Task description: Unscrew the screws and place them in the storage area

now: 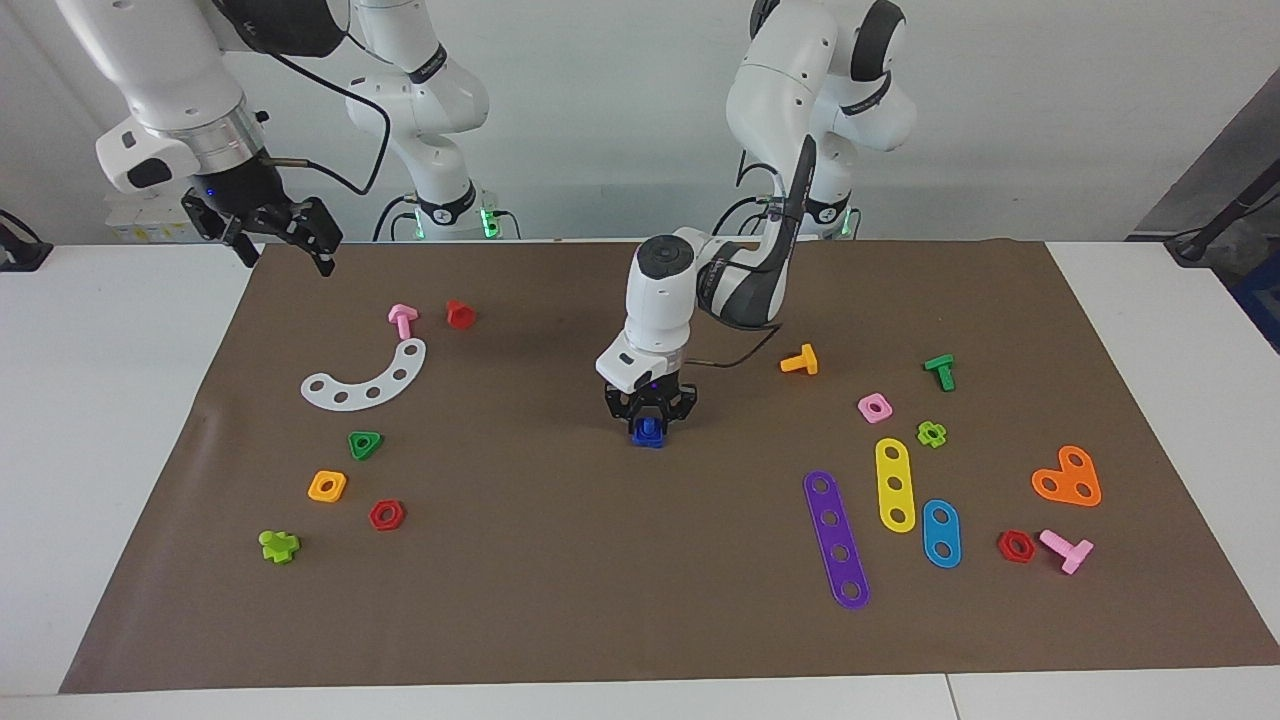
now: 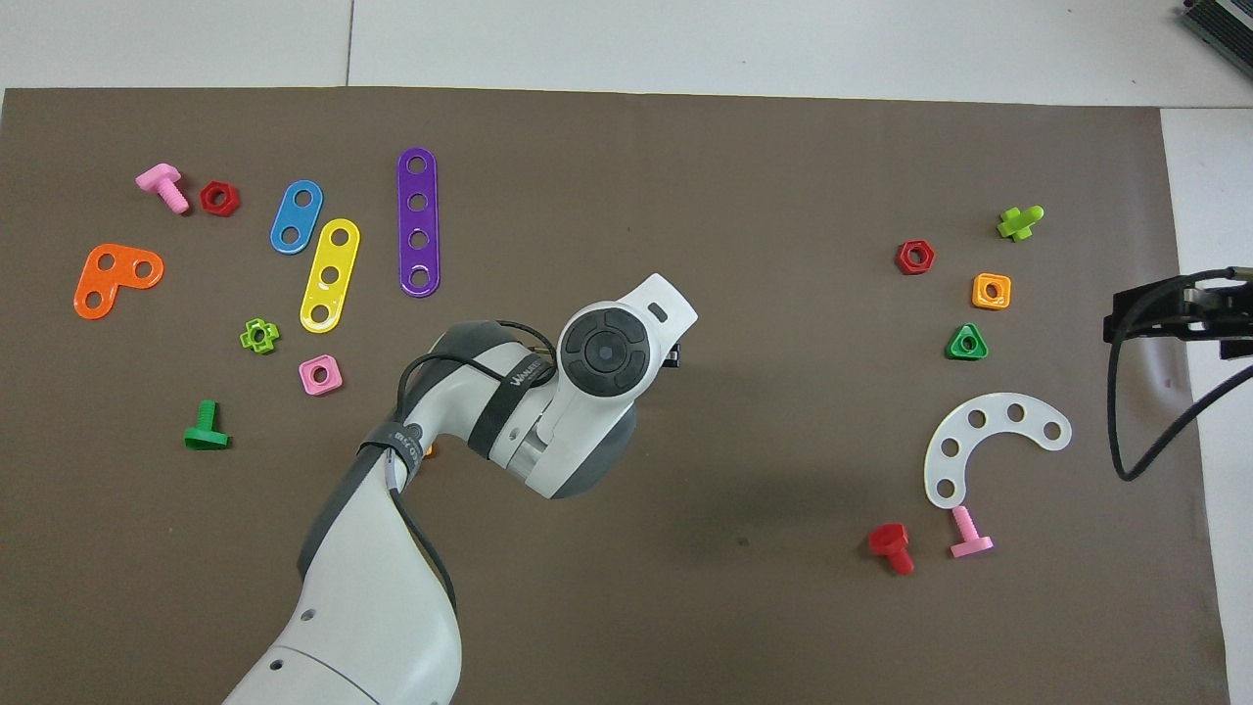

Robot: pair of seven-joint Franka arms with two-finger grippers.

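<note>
A dark-blue screw [image 1: 649,432] stands on the middle of the brown mat. My left gripper [image 1: 650,424] points straight down and is closing around it, low on the mat. In the overhead view the left arm's wrist [image 2: 605,351] hides the screw. My right gripper [image 1: 285,240] is open and empty, raised over the mat's edge at the right arm's end; it also shows in the overhead view [image 2: 1180,308]. The storage area [image 1: 440,440] is the bare mat stretch around the white curved strip [image 1: 365,378], also seen from overhead [image 2: 994,446].
Near the white strip lie a pink screw [image 1: 402,320], a red screw [image 1: 460,314], a green triangular nut [image 1: 365,444], an orange nut [image 1: 327,486] and a red nut [image 1: 386,515]. Toward the left arm's end lie purple [image 1: 837,539], yellow [image 1: 895,484] and blue [image 1: 941,533] strips.
</note>
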